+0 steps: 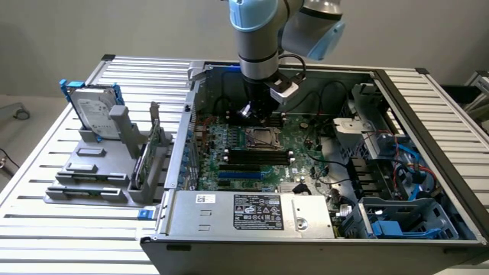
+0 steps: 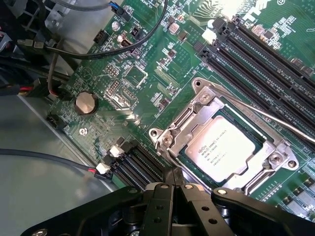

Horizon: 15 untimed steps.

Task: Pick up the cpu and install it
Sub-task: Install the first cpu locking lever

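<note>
Cpu (image 2: 222, 150): a small flat square chip with a pale metal lid, lying in its socket (image 2: 197, 105) on the motherboard (image 2: 142, 73), frame open around it. It looks light and rigid, but likely delicate on its underside; the lid is smooth, so the side edges appear the safest hold, kept level. Gripper (image 2: 175, 183): fingers pressed together, holding nothing, tips just beside the socket's edge. In the exterior view the arm (image 1: 256, 34) hangs almost vertical inside the open case (image 1: 428, 149), gripper (image 1: 252, 112) pointing down above the board, near the socket (image 1: 260, 138).
</note>
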Motion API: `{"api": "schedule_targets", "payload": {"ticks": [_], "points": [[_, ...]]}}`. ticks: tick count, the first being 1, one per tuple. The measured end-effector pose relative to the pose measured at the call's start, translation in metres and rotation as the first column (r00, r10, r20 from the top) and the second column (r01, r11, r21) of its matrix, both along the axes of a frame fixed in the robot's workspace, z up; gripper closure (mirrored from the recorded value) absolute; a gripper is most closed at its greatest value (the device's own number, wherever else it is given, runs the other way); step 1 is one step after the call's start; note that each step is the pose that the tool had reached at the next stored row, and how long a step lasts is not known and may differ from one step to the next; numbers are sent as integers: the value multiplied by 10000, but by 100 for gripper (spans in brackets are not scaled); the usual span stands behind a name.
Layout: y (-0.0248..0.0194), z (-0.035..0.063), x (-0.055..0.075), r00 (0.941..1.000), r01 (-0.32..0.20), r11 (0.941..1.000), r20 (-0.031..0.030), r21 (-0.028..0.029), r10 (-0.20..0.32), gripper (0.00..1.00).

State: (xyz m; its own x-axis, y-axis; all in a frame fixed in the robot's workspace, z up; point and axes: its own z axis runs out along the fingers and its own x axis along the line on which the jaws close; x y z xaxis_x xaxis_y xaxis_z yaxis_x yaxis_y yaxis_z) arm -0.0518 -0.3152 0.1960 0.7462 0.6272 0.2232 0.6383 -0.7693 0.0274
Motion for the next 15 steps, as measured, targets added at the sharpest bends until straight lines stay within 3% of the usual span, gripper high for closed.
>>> {"api": "schedule_targets", "payload": {"ticks": [5,15], "points": [[0,42,-4,10000,0,10000,-33,1,0,89],[-2,101,-40,10000,0,10000,-36,1,0,89]]}}
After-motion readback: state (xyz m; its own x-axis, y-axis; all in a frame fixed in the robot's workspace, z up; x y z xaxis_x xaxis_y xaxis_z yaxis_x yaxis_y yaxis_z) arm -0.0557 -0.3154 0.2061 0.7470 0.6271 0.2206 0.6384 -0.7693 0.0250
